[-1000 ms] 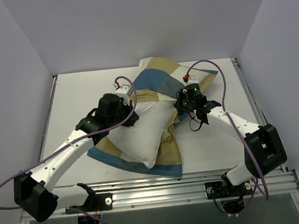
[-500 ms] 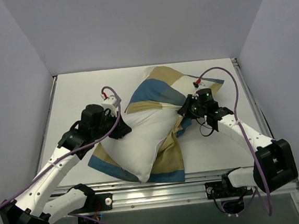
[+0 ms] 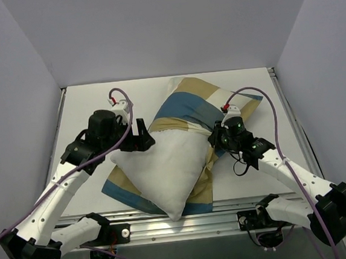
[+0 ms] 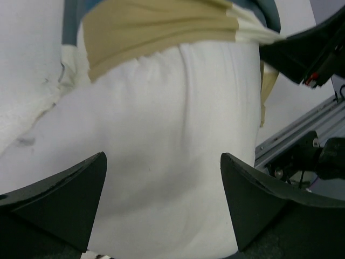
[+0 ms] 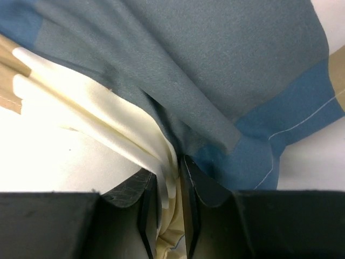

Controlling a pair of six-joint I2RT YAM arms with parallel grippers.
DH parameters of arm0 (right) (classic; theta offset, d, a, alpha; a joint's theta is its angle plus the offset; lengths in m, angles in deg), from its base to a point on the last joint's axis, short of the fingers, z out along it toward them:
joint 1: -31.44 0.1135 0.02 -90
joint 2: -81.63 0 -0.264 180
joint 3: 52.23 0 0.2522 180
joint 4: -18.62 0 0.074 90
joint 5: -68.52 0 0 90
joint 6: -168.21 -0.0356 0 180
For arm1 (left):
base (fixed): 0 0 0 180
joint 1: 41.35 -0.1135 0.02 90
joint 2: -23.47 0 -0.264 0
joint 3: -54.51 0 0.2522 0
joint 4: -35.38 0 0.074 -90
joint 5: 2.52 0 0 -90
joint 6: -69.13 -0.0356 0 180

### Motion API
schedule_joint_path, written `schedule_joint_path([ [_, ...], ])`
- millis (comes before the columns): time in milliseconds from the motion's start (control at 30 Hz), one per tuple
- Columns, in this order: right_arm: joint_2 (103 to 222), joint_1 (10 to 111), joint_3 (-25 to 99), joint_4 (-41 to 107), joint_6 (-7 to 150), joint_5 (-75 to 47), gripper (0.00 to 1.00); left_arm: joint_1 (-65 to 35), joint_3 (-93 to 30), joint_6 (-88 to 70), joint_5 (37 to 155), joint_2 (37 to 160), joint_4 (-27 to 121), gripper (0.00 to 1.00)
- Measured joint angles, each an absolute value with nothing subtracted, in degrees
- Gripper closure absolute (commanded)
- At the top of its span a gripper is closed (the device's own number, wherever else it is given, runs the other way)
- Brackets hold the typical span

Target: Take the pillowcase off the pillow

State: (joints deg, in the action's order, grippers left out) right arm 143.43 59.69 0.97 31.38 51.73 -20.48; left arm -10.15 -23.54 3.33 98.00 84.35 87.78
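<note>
Nearest: the plump plain white rectangular pillow point(image 3: 164, 169) lies diagonally on the white counter point(image 3: 83, 107), w/ its near corner poking past the counter edge over the silver aluminium rail point(image 3: 217, 219). Most of it is bare.

The soft patchwork pillowcase of blue, tan and white cloth rectangles point(image 3: 185, 101) shows as a flap spread flat under the pillow's near sides.

Mid: the left tool point(image 4: 163, 159) sits at the pillow's left corner, fingers spread wide, white bulk btwn them, nothing clamped. Can't tell if it touches. The right tool point(image 5: 167, 171) is all but closed, pinching a bunched pleat of cream and blue cloth at the pillow's right side.

Far: the case covers only the pillow's far end.

Risks:
- W/ no grip on the pillow, a pull on the cloth prob. drags both together.
- The flap pinned underneath adds drag.
- The thin pleat may slip out.
- The overhanging corner could let the pillow slide off the front.
</note>
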Motion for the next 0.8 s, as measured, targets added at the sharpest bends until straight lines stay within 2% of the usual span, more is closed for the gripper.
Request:
schedule_joint_path([
  [200, 143.4, 60.8, 0.8, 31.6, 52.8, -22.3, 0.81, -12.3, -29.8, 3.0, 95.1, 94.2, 87.0, 0.06],
  [433, 143.8, 62.8, 0.8, 31.6, 54.4, -23.6, 0.72, -12.6, -25.5, 4.9, 94.6, 105.2, 83.9, 0.06],
  [467, 144.1, 63.2, 0.9, 31.6, 54.6, -23.7, 0.71, -12.6, -24.2, 5.5, 94.7, 106.0, 82.9, 0.00],
  [500, 144.3, 63.7, 1.2, 31.6, 54.9, -23.7, 0.69, -12.7, -22.8, 5.8, 94.8, 106.5, 81.6, 0.28],
  [567, 145.0, 64.8, 2.3, 31.9, 55.9, -23.9, 0.62, -13.0, -20.5, 7.4, 95.2, 107.0, 79.3, 0.69],
  [600, 145.5, 65.5, 3.5, 32.8, 56.5, -24.1, 0.60, -13.1, -19.6, 7.7, 95.4, 107.0, 77.9, 0.97],
  [733, 148.7, 68.7, 11.3, 36.6, 59.5, -24.8, 0.39, -13.3, -18.2, 8.4, 95.7, 105.8, 74.7, 0.98],
  [800, 151.0, 70.2, 16.7, 37.6, 61.7, -25.0, 0.34, -13.2, -17.6, 8.2, 95.6, 104.3, 74.3, 0.98],
])
